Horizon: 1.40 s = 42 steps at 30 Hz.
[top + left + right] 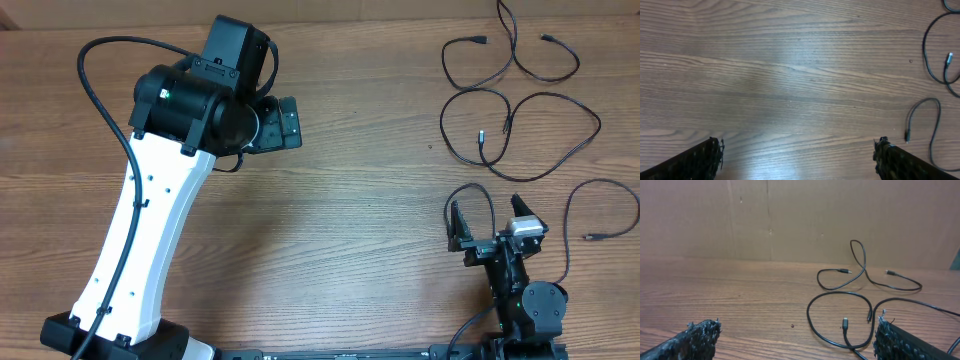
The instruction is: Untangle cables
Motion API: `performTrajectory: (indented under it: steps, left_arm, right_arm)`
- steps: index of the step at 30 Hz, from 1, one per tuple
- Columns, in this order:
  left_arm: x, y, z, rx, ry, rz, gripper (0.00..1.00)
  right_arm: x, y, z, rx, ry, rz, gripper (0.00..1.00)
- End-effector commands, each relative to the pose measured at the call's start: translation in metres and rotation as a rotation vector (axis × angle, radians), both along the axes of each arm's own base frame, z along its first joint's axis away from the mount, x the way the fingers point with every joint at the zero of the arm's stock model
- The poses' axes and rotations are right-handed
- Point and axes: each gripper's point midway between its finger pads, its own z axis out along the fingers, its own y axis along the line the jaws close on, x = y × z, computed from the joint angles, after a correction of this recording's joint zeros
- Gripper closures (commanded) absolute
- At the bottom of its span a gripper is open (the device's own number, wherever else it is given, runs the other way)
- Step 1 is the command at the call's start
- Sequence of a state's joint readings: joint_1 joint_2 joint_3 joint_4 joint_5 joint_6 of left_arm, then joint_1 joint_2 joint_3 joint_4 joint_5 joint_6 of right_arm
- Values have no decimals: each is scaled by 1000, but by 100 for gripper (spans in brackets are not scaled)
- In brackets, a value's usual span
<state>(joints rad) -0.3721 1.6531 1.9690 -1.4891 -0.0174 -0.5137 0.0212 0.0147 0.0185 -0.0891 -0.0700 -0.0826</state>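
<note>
The cables lie as loose wavy strands on the right side of the bench. No coil or knot shows, though a few strands appear to cross. The left hand and the right hand both gape wide, holding nothing. The task looks mostly done — only those crossings seem left.

Left tool and right tool — both spread wide, arms apart.

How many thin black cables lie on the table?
3, probably. Top cable: top right of the overhead view. Middle cable: looped below it. Near cable: both sides of the right end effector, middle hidden, so perhaps two.
</note>
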Motion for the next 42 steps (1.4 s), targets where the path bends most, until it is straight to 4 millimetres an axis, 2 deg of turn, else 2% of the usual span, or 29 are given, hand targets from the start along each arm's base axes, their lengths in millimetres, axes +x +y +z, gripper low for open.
performTrajectory:
  steps: [1,8,16,19,25,31,37,42]
  left_arm:
    - [-1,11,12,34,-55,5,1]
    - [-15,29,14,83,-117,28,0]
    - [-21,35,-18,94,-247,-53,0]
    - [-38,45,-31,99,-227,-41,1]
    - [-59,72,-39,121,-229,20,1]
    - [-67,90,-58,123,-235,76,0]
    - [-61,81,-62,84,-359,-47,0]
    - [-67,88,-66,53,-448,-23,0]
  right_arm:
    - [0,-1,0,0,-11,-8,0]
    - [0,-1,0,0,-11,-8,0]
    - [0,-1,0,0,-11,-8,0]
    - [0,-1,0,0,-11,-8,0]
    - [0,-1,0,0,-11,-8,0]
    - [0,-1,0,0,-11,-7,0]
    - [0,-1,0,0,-11,-8,0]
    - [0,-1,0,0,-10,-8,0]
